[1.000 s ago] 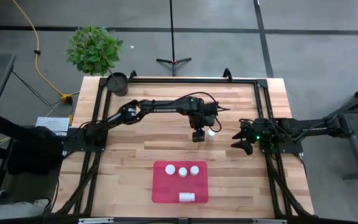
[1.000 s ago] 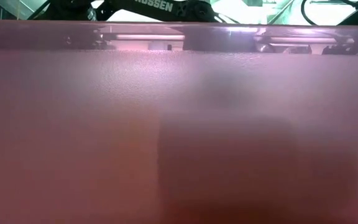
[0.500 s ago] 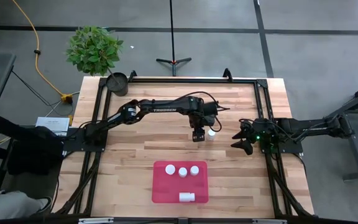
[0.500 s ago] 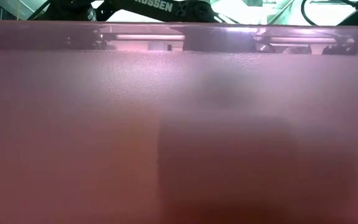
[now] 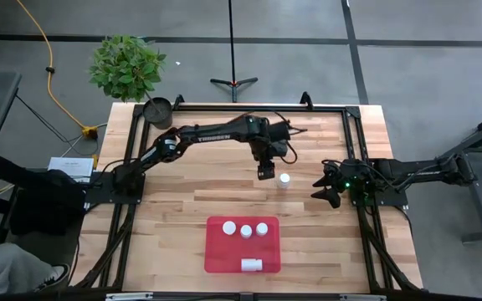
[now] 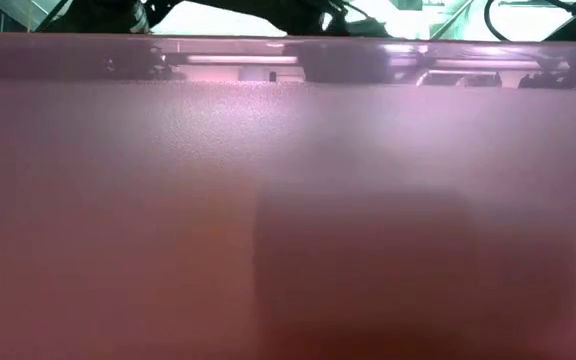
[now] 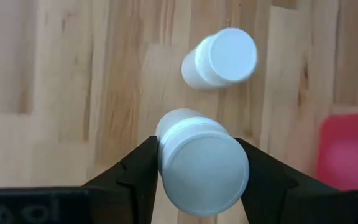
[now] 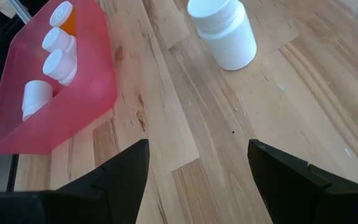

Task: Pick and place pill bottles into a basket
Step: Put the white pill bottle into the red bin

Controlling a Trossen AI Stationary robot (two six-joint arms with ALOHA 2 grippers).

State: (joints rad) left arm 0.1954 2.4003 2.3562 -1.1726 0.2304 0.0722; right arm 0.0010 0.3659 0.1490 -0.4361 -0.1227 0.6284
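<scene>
Above the desk (image 5: pixel 182 209) centre, we find the left end effector (image 7: pixel 194 163) clenched on a pill bottle (image 7: pixel 202 163); another bottle (image 5: pixel 284 179) stands just beside. Four sit in the basket (image 5: pixel 220 255). Carrying there comes next. The right end effector (image 8: pixel 197 171) waits released.

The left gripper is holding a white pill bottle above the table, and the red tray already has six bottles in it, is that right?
Not quite. The left gripper does hold a white pill bottle between its fingers, but the high view shows the red tray has only four bottles: three upright in a row and one lying near its front edge. One more bottle stands on the table.
</scene>
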